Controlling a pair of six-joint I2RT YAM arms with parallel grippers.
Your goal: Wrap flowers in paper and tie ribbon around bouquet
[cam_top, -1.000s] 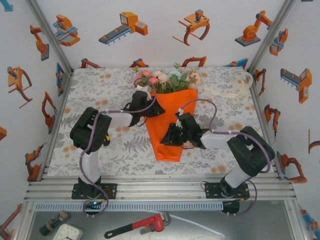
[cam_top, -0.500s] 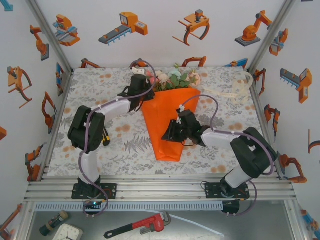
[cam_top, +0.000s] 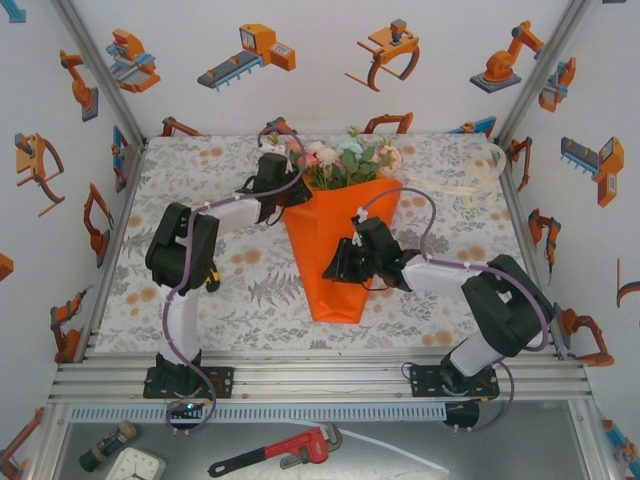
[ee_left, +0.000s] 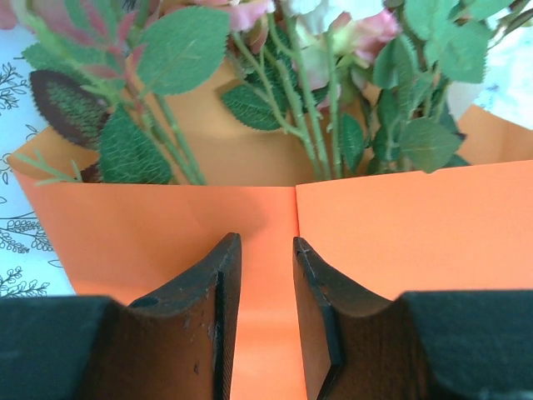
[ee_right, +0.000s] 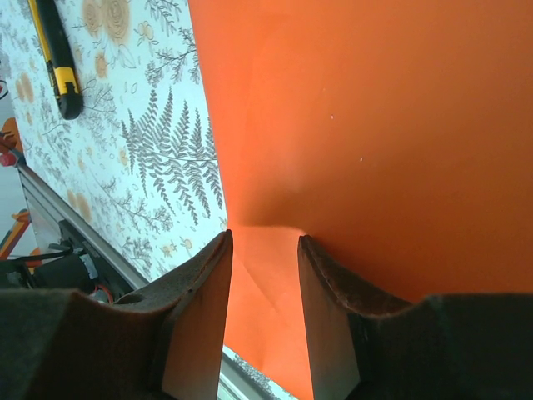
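Observation:
The flowers (cam_top: 340, 160) lie at the back middle of the table, pink and white blooms sticking out of the orange paper (cam_top: 330, 270), which is folded round them as a cone with its point toward me. My left gripper (cam_top: 285, 193) is at the cone's top left corner. In the left wrist view it (ee_left: 265, 242) is open above the paper (ee_left: 416, 225), a paper edge running between the fingers, with stems and leaves (ee_left: 316, 125) just beyond. My right gripper (cam_top: 336, 270) is open over the cone's middle; in its wrist view (ee_right: 264, 237) paper (ee_right: 375, 125) lies beneath. The ribbon (cam_top: 468, 182) lies loose at the back right.
A yellow-and-black knife (ee_right: 57, 58) lies on the floral cloth left of the cone, also seen beside the left arm (cam_top: 211, 283). A red pipe wrench (cam_top: 285, 452) lies on the shelf below the table's front rail. Walls close in the left, back and right.
My left gripper moved from the cone's left side back to its top left corner, and the cone's upper left now lies wider and flatter. My right gripper barely moved.

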